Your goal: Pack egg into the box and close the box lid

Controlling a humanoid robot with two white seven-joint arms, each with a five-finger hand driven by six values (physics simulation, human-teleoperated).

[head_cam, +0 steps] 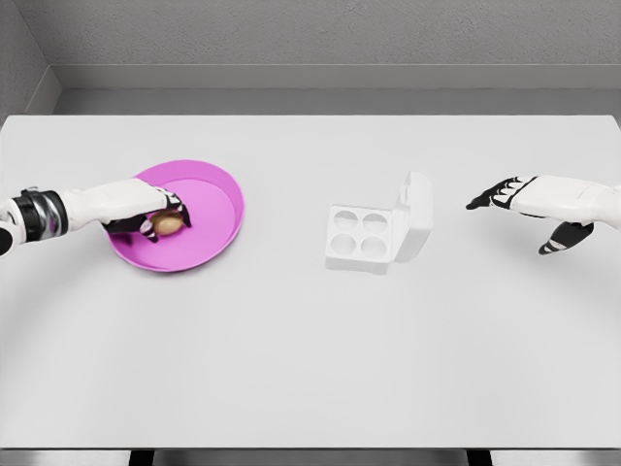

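While the left arm reaches in low from the left edge, its forearm lies nearly level over the table (pixel 310 369) and the left hand (pixel 146 212) sits inside the pink plate (pixel 218 209), palm down. Fingers (pixel 179 209) are curled around a brown egg (pixel 168 225), dark fingertips on its far and right sides; egg shows only in part, upper half covered by the hand. Whether the egg is lifted or resting on the plate floor: cannot tell. Thumb position not resolvable under the hand. Left wrist cuff is fully in view just inside the picture edge. Right arm enters from the right edge, forearm cut off there, raised above the table well right of the box (pixel 357 238). Right hand (pixel 529 209) is spread and holds nothing: four fingers extended leftward toward the box, thumb hanging down and apart from them. Height of this hand over the table unclear. Box is white, at table centre, well apart from the plate, four round cups all vacant. Lid (pixel 415 216) stands upright on the box's right side, hinged there, inner face toward the cups. Hinge detail too small to make out. Grey wall (pixel 310 39) behind the far table edge.
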